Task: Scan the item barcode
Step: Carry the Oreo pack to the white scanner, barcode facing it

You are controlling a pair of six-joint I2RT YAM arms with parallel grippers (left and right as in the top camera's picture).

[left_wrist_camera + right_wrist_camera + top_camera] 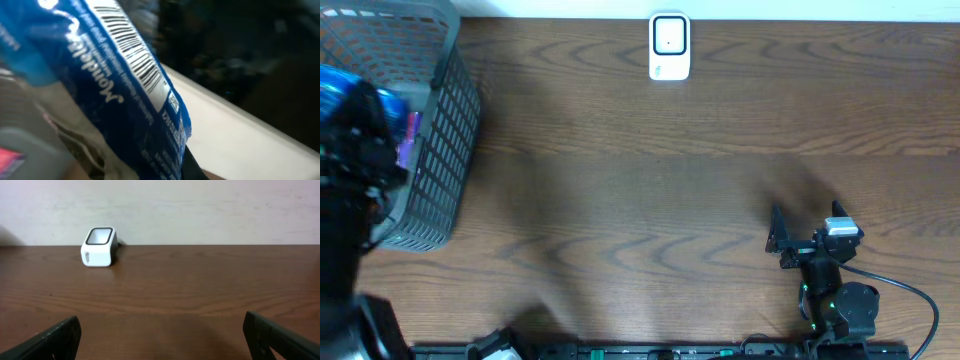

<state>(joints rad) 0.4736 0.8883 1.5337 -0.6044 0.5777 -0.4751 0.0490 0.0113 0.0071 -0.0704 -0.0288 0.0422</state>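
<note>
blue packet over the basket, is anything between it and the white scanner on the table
Nothing visible does. The blue packet is held over the grey basket at the left end, and the tabletop from there to the white scanner is bare. The open right gripper sits near the front right, off that line.

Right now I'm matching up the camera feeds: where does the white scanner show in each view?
Overhead: scanner top centre, at the far edge of the table.
Left wrist: not in it; a blue packet with a barcode fills much of the left half of the frame.
Right wrist: scanner upper left, far across the table.
Shared landmark: the wooden table, in overhead and right wrist.
</note>
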